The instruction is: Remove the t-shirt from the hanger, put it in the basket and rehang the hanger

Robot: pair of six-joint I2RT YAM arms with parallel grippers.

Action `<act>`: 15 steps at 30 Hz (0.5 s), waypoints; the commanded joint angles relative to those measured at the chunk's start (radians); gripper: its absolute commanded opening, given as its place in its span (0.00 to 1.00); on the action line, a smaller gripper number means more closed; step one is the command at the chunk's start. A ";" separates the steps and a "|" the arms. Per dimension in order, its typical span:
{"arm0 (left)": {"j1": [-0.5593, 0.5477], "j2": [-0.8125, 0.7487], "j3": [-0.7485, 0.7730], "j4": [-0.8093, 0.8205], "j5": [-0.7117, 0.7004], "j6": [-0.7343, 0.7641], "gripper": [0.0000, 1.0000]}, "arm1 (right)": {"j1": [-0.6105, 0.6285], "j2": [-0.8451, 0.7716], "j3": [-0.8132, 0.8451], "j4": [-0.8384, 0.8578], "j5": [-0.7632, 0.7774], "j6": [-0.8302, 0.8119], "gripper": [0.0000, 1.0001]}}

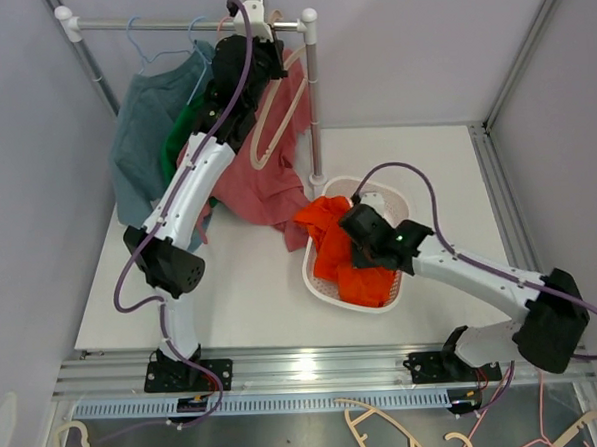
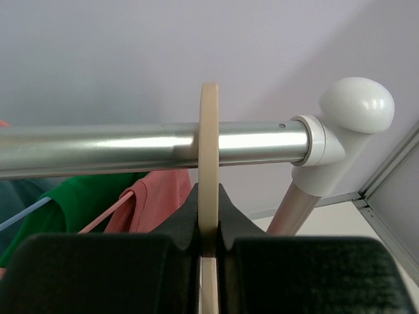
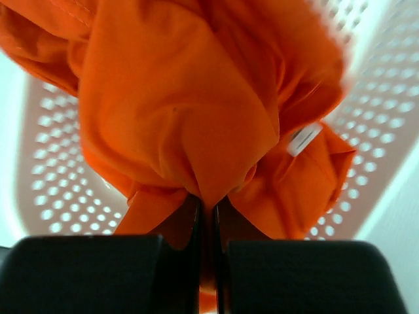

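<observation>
Pinching the hook of a cream plastic hanger (image 2: 209, 131), the left gripper (image 2: 209, 245) is closed tight where the hook loops over a silver metal rail (image 2: 118, 147). The right gripper (image 3: 208, 219) is clamped on a bunched orange t-shirt (image 3: 177, 98), which lies in a white perforated plastic basket (image 3: 46, 196), well apart from the hanger

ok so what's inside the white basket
The white basket holds an orange t-shirt, bunched and pinched by the right end effector. Anything beneath the cloth is covered.
</observation>
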 commanded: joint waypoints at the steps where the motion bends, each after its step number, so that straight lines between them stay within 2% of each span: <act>1: -0.018 -0.049 -0.066 -0.099 0.041 -0.015 0.09 | 0.010 0.044 -0.020 0.059 -0.078 -0.005 0.00; 2: -0.016 -0.075 -0.071 -0.104 0.050 -0.015 0.16 | 0.015 0.077 -0.018 0.067 -0.096 -0.012 0.00; 3: -0.018 -0.092 -0.080 -0.108 0.055 -0.015 0.32 | 0.029 0.096 -0.014 0.070 -0.106 -0.015 0.00; 6: -0.016 -0.164 -0.146 -0.095 0.063 -0.011 0.61 | 0.062 0.142 -0.021 0.078 -0.112 -0.011 0.00; 8: -0.016 -0.219 -0.166 -0.084 0.070 -0.008 0.67 | 0.076 0.147 -0.030 0.090 -0.113 0.000 0.00; 14: -0.018 -0.309 -0.230 -0.111 0.069 -0.008 0.71 | 0.133 0.133 -0.082 0.118 -0.129 0.043 0.00; 15: -0.016 -0.345 -0.259 -0.117 0.064 -0.011 0.75 | 0.144 0.139 -0.090 0.116 -0.126 0.052 0.00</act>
